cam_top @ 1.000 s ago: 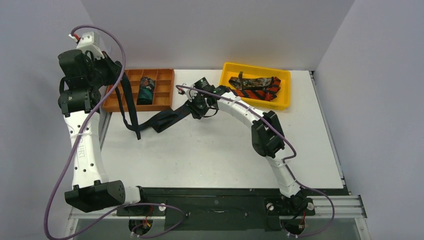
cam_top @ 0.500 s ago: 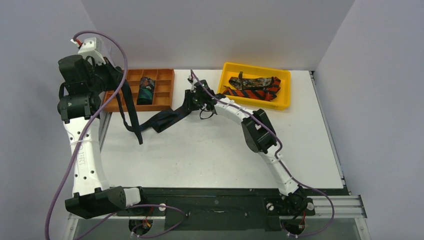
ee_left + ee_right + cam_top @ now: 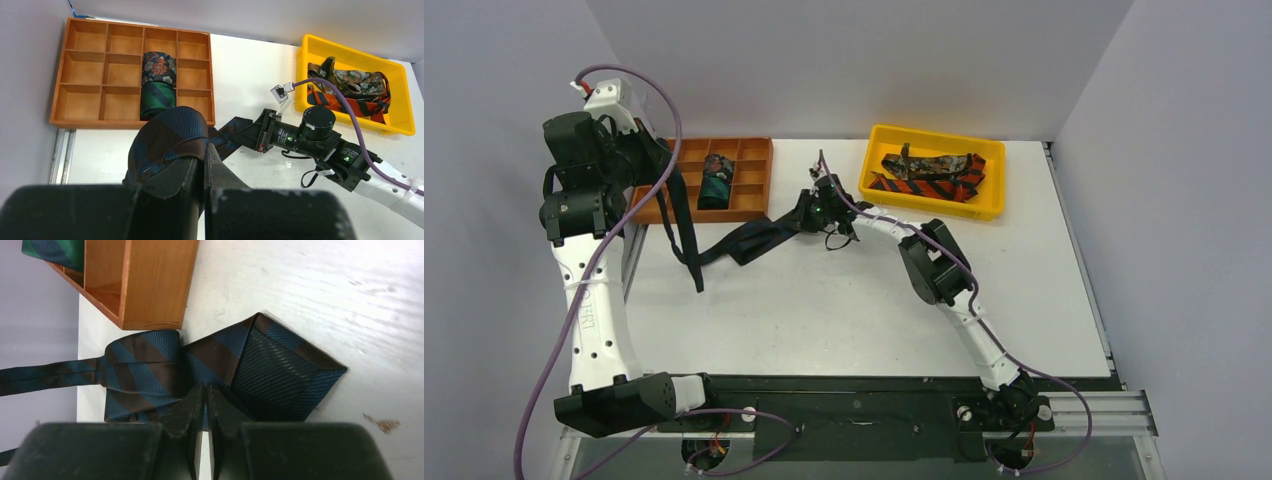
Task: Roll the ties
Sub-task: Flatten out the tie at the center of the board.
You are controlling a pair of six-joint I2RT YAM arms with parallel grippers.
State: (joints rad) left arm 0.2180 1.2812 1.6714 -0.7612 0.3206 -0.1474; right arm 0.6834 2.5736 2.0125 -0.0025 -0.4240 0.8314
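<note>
Writing: lettering is seen on the left arm's white link (image 3: 589,305), too small to be read.

Left fingers (image 3: 175,180): pressed together, clamped on a folded part of the dark striped tie (image 3: 170,135). They are held raised at the upper left of the top view.

Right fingers (image 3: 227,415): nearly together, only a slit between them, with the same tie's wide end pinched there. They are set low over the tabletop (image 3: 844,300), centre of the top view, just right of the wooden divider tray (image 3: 749,150).

Tie: navy with brown diagonal stripes. In the top view a narrow length is hung straight down from the left fingers. The rest is run diagonally, from lower left up to the right fingers. In the right wrist view the pointed wide tip is laid flat on the tabletop, aimed at the right of frame.

Tray, left wrist view: two rolls are stored in the third column from the left, a floral roll (image 3: 159,67) in the middle row and a green roll (image 3: 157,97) in the bottom row.

Yellow bin (image 3: 929,135), upper right of the top view: a red-orange striped tie (image 3: 924,188) and a mottled brown tie (image 3: 934,163) are piled unrolled, long axes roughly left-right.
</note>
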